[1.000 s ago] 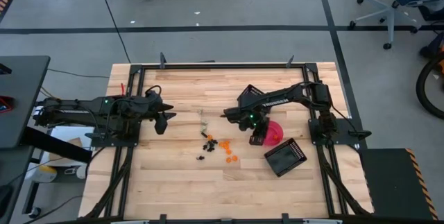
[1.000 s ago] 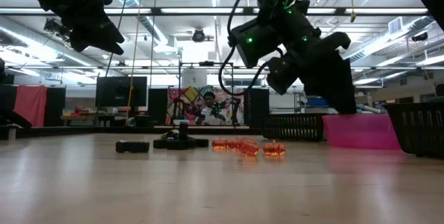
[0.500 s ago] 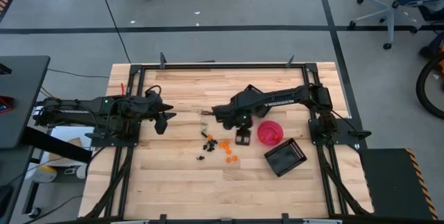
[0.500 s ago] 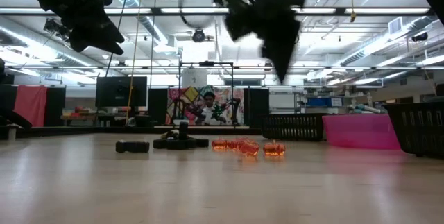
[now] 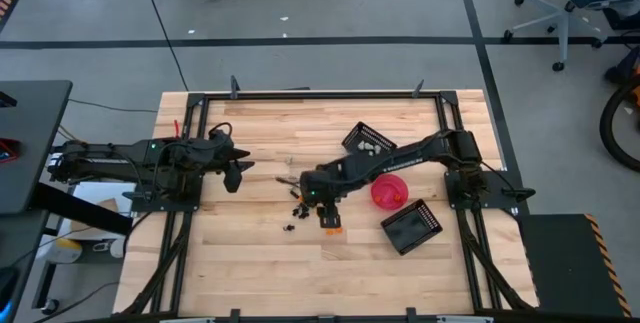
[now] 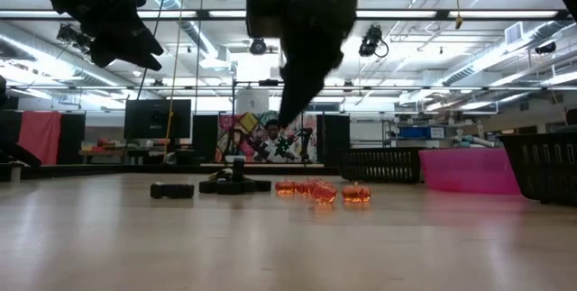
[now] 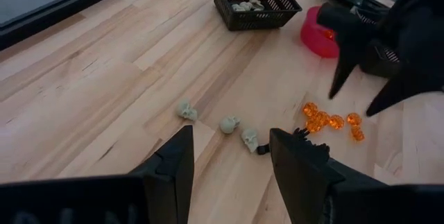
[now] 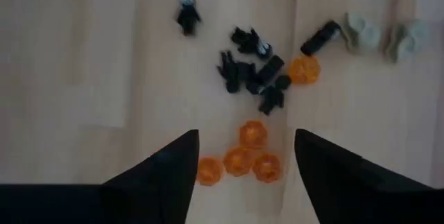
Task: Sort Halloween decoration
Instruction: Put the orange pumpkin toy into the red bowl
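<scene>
The sorting is started but, in my judgement, a large part is left. In the high view one black slatted basket (image 5: 368,143) at the far side of the table (image 5: 250,253) already holds some pale trinkets, and the left wrist view shows them lying inside it. The pink bowl (image 5: 389,190) stands between this basket and the second basket (image 5: 411,227); the bowl already holds some orange, and the second basket looks empty.

What is left lies loose on the wood near the middle of the table. The orange pieces (image 8: 244,156) lie close together, four in a small group and one more (image 8: 304,69) just beside the black pieces (image 8: 251,71), which form their own heap with one apart. Three pale skulls (image 7: 229,124) lie in a row a little away from them (the right wrist view shows only two of them at its edge).

The right gripper (image 5: 327,213) hangs above the orange group with its fingers spread wide and nothing between them, so it looks ready to come down on an orange piece. The left gripper (image 5: 238,170) waits well apart at its own side of the table, fingers also apart and empty.

So the three kinds all have pieces to be collected, and the black kind is the only one where I can see no result.
</scene>
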Controlling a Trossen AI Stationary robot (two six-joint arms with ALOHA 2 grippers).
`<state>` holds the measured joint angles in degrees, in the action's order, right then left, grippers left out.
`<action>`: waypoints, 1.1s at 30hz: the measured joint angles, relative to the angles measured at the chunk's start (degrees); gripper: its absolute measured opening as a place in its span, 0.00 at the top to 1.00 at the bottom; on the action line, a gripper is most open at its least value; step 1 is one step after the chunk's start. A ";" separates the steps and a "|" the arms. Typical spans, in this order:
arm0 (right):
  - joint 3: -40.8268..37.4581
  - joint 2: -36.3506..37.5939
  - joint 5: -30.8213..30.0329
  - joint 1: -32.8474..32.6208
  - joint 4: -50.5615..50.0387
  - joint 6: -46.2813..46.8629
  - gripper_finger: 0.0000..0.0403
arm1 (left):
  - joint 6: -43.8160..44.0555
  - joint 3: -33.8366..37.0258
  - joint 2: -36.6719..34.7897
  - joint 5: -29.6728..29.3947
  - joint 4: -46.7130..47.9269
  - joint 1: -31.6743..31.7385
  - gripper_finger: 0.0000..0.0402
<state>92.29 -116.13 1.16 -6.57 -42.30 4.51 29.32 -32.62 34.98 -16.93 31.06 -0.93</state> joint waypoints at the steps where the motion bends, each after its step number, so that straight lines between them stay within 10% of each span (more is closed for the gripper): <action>1: -0.90 0.00 -2.01 -0.22 0.53 0.52 0.39 | 0.02 0.00 0.00 0.00 -0.04 0.00 0.60; 33: -18.05 0.02 -6.88 -1.66 28.05 -1.62 0.48 | 19.12 -0.02 7.85 0.05 -3.73 0.07 0.60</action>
<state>74.24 -116.11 -5.72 -8.23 -14.25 2.89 48.45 -32.64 42.83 -16.87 27.33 -0.86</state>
